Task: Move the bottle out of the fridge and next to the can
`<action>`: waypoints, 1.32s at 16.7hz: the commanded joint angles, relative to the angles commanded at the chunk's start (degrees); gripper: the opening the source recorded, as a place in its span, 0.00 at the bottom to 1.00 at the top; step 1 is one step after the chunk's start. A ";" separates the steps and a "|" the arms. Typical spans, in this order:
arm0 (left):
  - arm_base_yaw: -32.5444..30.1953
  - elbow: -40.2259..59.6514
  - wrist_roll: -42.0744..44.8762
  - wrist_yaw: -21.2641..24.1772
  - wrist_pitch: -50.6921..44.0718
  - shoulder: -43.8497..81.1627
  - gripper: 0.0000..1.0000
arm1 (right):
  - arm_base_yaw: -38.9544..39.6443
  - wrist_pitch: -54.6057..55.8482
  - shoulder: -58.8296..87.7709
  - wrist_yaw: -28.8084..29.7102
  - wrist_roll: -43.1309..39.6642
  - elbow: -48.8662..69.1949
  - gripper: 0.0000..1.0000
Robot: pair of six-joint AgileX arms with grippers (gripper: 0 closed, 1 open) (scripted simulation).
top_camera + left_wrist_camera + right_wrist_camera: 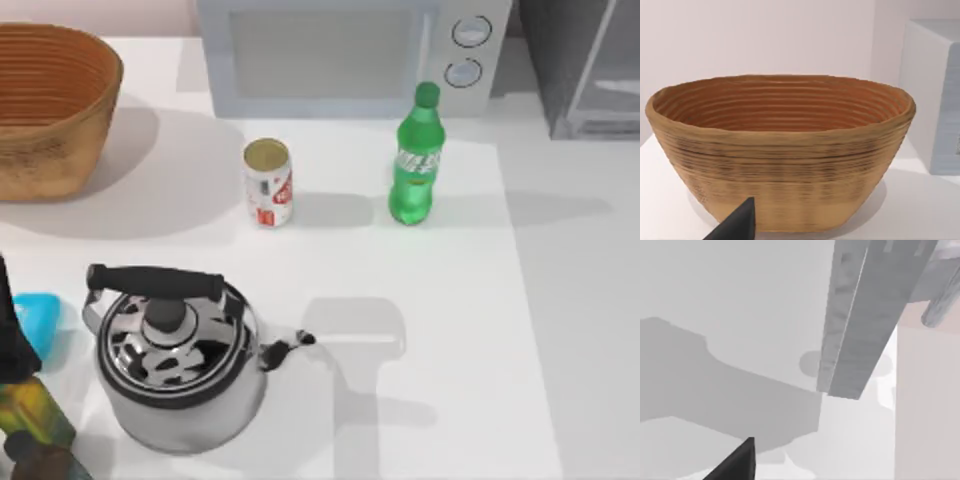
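The green bottle (416, 160) stands upright on the white table, in front of the microwave's dials. The white-and-red can (268, 183) stands to its left, a clear gap between them. The dark grey fridge (585, 70) sits at the back right corner, well apart from the bottle. A dark part of my left gripper (735, 225) pokes in at the edge of the left wrist view, facing the basket. A dark part of my right gripper (735, 462) hangs near a grey fridge panel (860, 325). Nothing is held in either view.
A light grey microwave (350, 55) stands at the back centre. The woven basket (50, 105) fills the back left. A steel kettle (175, 360) sits front left, with an olive-yellow bottle (30, 410) and a blue object (40, 315) beside it.
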 joint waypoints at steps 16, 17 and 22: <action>0.00 0.00 0.00 0.00 0.00 0.00 1.00 | -6.91 4.05 15.34 -4.26 -4.62 3.61 1.00; 0.00 0.00 0.00 0.00 0.00 0.00 1.00 | -4.89 6.68 15.56 -3.79 -1.54 3.50 1.00; 0.00 0.00 0.00 0.00 0.00 0.00 1.00 | 8.51 25.15 16.43 -0.51 21.95 2.93 1.00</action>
